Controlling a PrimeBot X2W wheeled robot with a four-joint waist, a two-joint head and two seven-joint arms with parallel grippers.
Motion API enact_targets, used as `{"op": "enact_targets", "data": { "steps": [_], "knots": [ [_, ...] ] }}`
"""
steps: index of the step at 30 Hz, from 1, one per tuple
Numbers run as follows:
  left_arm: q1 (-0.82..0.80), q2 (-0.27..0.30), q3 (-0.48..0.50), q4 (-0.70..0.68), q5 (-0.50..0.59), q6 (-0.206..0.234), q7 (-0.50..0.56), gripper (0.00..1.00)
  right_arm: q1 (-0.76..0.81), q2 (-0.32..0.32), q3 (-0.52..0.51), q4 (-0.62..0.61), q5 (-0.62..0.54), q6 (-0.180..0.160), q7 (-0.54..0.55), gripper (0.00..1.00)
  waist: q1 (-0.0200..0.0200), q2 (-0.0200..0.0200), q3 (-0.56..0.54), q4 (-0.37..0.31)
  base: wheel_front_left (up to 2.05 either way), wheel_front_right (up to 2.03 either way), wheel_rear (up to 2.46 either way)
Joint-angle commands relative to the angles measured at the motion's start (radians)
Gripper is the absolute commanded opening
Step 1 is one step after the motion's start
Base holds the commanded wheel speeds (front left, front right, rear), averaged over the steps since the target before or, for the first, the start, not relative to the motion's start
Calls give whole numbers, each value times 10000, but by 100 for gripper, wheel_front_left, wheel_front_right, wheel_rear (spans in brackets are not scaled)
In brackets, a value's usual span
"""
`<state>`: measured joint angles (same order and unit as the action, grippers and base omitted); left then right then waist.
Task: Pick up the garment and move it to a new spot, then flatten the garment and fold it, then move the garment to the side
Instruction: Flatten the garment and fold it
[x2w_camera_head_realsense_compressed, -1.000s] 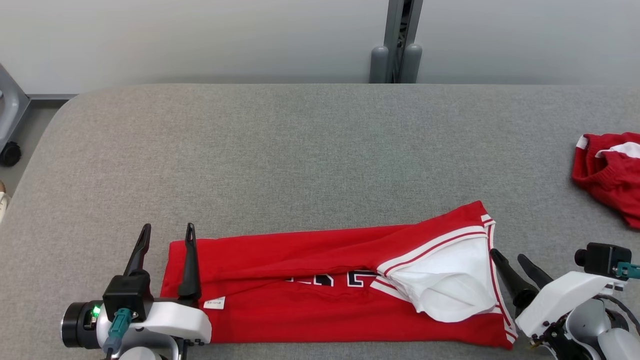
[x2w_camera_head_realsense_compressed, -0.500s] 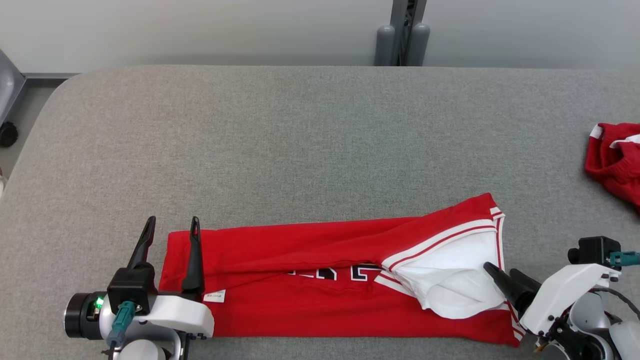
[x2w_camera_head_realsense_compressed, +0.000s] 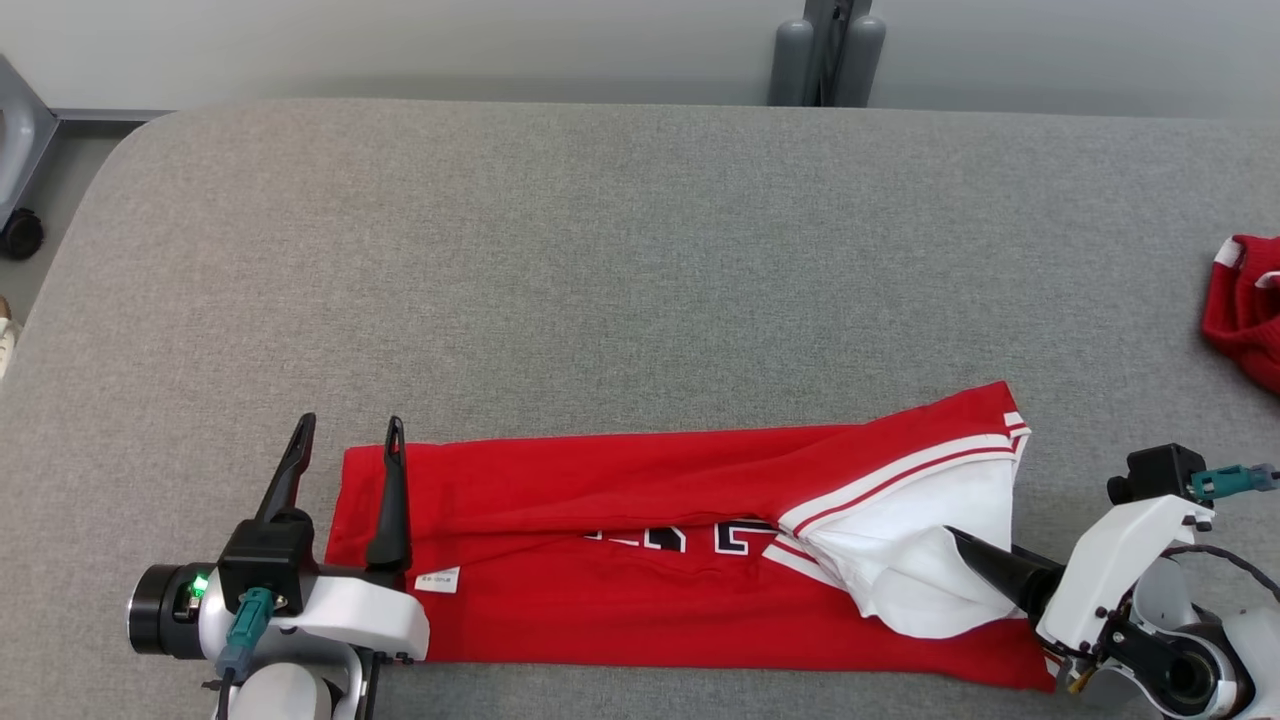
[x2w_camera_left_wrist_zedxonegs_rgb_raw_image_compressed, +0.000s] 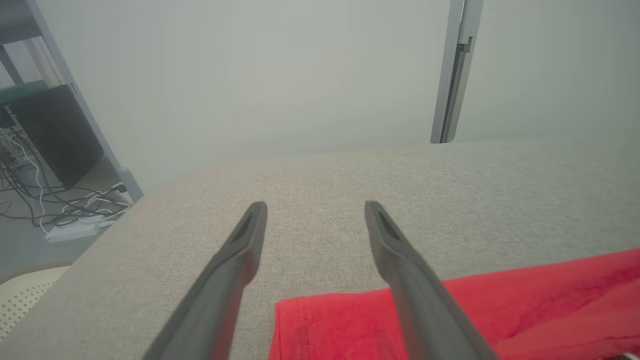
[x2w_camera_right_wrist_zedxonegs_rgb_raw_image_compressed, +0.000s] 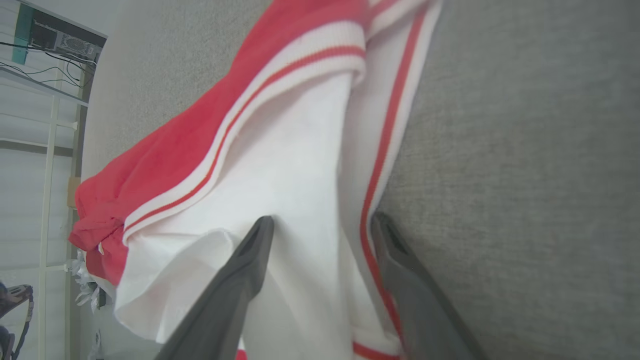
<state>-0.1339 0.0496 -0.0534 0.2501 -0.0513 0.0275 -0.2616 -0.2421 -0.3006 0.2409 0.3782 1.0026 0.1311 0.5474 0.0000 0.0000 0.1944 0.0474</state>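
The red garment (x2w_camera_head_realsense_compressed: 620, 620) lies folded lengthwise along the grey table's front edge, its white red-striped sleeve (x2w_camera_head_realsense_compressed: 920, 540) at the right end. My left gripper (x2w_camera_head_realsense_compressed: 350, 422) stands open at the garment's left end, its right finger over the cloth edge and its left finger over bare table. The left wrist view shows the garment's corner (x2w_camera_left_wrist_zedxonegs_rgb_raw_image_compressed: 345, 325) low between the left gripper's (x2w_camera_left_wrist_zedxonegs_rgb_raw_image_compressed: 316, 207) fingers. My right gripper (x2w_camera_head_realsense_compressed: 962, 542) reaches leftward over the white sleeve. In the right wrist view the right gripper (x2w_camera_right_wrist_zedxonegs_rgb_raw_image_compressed: 322, 220) is open and straddles the sleeve's striped edge (x2w_camera_right_wrist_zedxonegs_rgb_raw_image_compressed: 372, 190).
Another red and white cloth (x2w_camera_head_realsense_compressed: 1245, 300) lies at the table's right edge. A grey post (x2w_camera_head_realsense_compressed: 825, 50) stands behind the table (x2w_camera_head_realsense_compressed: 600, 250). A caster wheel (x2w_camera_head_realsense_compressed: 20, 235) sits on the floor to the left, and cables (x2w_camera_left_wrist_zedxonegs_rgb_raw_image_compressed: 60, 200) lie there in the left wrist view.
My right gripper has moved down and a little left over the white sleeve. The head camera has shifted, so the whole picture has moved. The left gripper keeps its place at the garment's left end.
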Motion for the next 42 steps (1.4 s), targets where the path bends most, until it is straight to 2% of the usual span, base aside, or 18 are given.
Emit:
{"op": "enact_targets", "data": {
  "steps": [1,21,22,23,25,42],
  "knots": [
    [-219,32,28,-19,69,-37,-37,100,94,118,292,262,119,-4,103,100,0,0,40,35,0,0,0],
    [-302,31,-121,129,26,49,-37,100,-549,477,2102,1033,1008,-26,-801,99,0,0,102,234,0,0,0],
    [-303,30,-133,144,25,58,-37,100,-579,472,2171,1072,1041,-27,-853,88,0,0,101,236,0,0,0],
    [-297,31,-139,156,27,67,-37,100,-608,461,2223,1102,1097,-27,-921,48,0,0,97,238,0,0,0],
    [-263,31,-148,186,34,64,-37,100,-683,400,2302,1182,1140,-27,-1082,0,0,0,80,240,0,0,0],
    [-67,33,-306,325,-139,185,-37,100,-1738,-866,2518,2121,1010,-38,-2215,0,0,0,-346,241,0,0,0]
  ]
}}
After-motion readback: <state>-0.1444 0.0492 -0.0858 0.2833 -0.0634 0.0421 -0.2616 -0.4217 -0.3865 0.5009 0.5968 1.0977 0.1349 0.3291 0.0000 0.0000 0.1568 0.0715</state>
